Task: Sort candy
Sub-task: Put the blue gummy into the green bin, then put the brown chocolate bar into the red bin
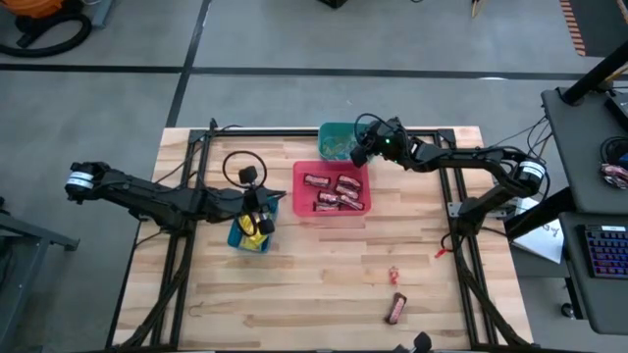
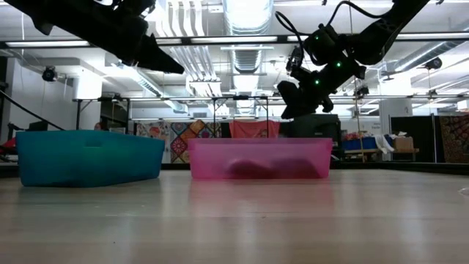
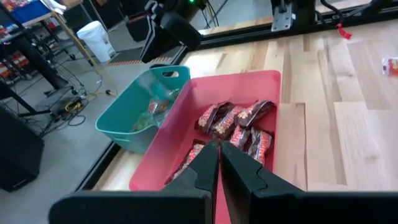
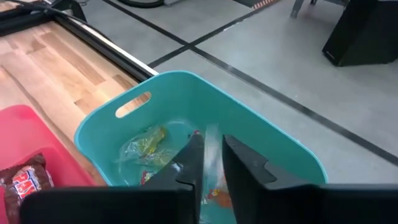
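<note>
Near the six-o'clock edge of the table (image 1: 324, 294) lay the unsorted candy: a dark oblong bar (image 1: 396, 308) with its long axis running roughly from twelve to six, tilted slightly toward one o'clock, and a small red piece (image 1: 394, 276) just toward twelve o'clock of it. Both sat well apart from the bins and closer to the right arm's side. More dark bars (image 1: 334, 191) already filled the red bin (image 1: 298, 196) at the table's middle, small wrapped pieces (image 4: 146, 146) lay in the teal bin (image 4: 261, 134) at its twelve o'clock, and yellow packets (image 1: 251, 227) showed in the blue bin (image 1: 238, 240) at its nine o'clock. The right gripper (image 4: 208, 158) hovered over the teal bin, fingers set narrowly with a clear-wrapped sweet (image 4: 211, 143) between them, seemingly about to drop it. From there the stray bar lay toward six o'clock, so the right arm looked the likelier one to fetch it. The left gripper (image 3: 219, 163) hung above the blue bin, pointing toward the red bin, fingers nearly closed and apparently holding nothing.
</note>
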You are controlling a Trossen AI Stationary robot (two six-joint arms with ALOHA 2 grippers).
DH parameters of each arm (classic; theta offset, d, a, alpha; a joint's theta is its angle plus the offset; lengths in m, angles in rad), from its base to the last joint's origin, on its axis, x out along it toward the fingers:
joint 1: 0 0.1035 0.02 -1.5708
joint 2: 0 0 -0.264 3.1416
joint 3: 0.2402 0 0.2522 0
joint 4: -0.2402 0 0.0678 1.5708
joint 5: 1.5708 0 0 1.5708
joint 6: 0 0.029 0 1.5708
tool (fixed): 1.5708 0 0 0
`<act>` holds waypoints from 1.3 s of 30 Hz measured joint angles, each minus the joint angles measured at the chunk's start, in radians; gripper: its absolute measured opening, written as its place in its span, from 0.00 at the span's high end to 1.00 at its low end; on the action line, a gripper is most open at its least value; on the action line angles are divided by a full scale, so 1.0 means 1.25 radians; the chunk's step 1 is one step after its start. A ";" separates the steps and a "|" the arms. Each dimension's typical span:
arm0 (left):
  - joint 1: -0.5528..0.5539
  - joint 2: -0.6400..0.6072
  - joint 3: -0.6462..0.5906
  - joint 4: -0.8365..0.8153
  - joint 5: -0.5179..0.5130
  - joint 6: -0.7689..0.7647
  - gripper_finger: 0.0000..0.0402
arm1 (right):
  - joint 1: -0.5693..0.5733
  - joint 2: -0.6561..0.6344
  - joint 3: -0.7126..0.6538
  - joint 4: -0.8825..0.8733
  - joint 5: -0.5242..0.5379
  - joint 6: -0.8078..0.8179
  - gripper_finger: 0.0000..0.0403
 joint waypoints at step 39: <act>-0.056 0.134 0.000 0.108 0.070 -0.168 1.00 | 0.458 -0.212 0.000 -0.273 -0.350 0.302 0.83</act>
